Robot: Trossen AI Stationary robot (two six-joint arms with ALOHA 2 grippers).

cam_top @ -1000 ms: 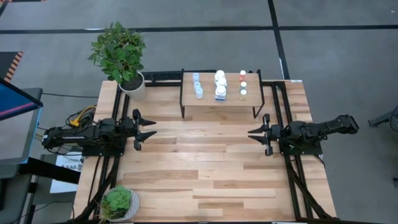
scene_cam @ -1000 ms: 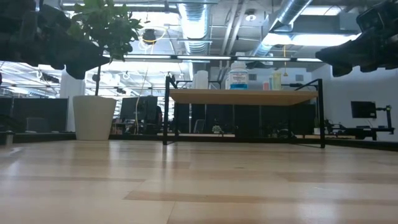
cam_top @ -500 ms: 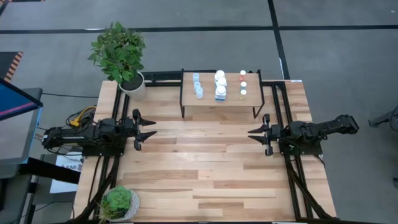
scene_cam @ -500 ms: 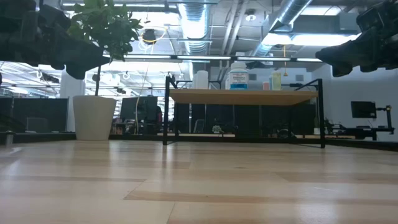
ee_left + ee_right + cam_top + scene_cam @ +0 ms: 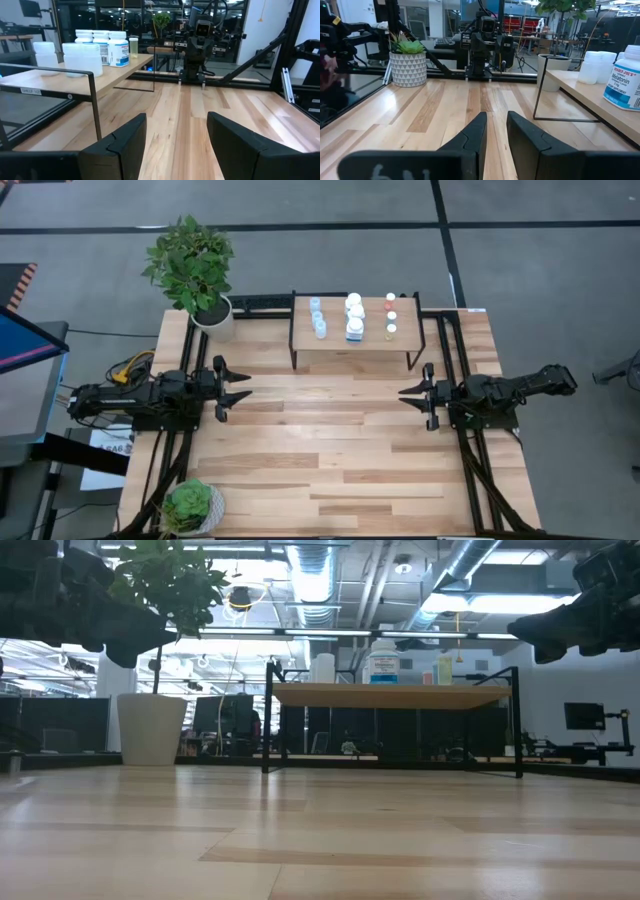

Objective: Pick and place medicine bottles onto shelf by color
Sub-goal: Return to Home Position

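Observation:
The shelf (image 5: 350, 345) stands at the table's far edge on thin black legs. On its board stand the medicine bottles in rows: pale bluish ones (image 5: 318, 318) on the left, chunkier white ones (image 5: 354, 317) in the middle, small ones with coloured caps (image 5: 390, 316) on the right. In the low view the shelf (image 5: 390, 695) carries a white bottle with a blue label (image 5: 383, 665). My left gripper (image 5: 246, 386) hovers level over the table's left part, open and empty (image 5: 176, 145). My right gripper (image 5: 404, 395) hovers level over the right part, its fingers a narrow gap apart with nothing between them (image 5: 496, 132).
A tall potted plant (image 5: 195, 270) stands at the far left corner. A small succulent in a patterned pot (image 5: 190, 505) stands at the near left corner. Bare wooden tabletop (image 5: 330, 440) lies between the two arms and in front of the shelf.

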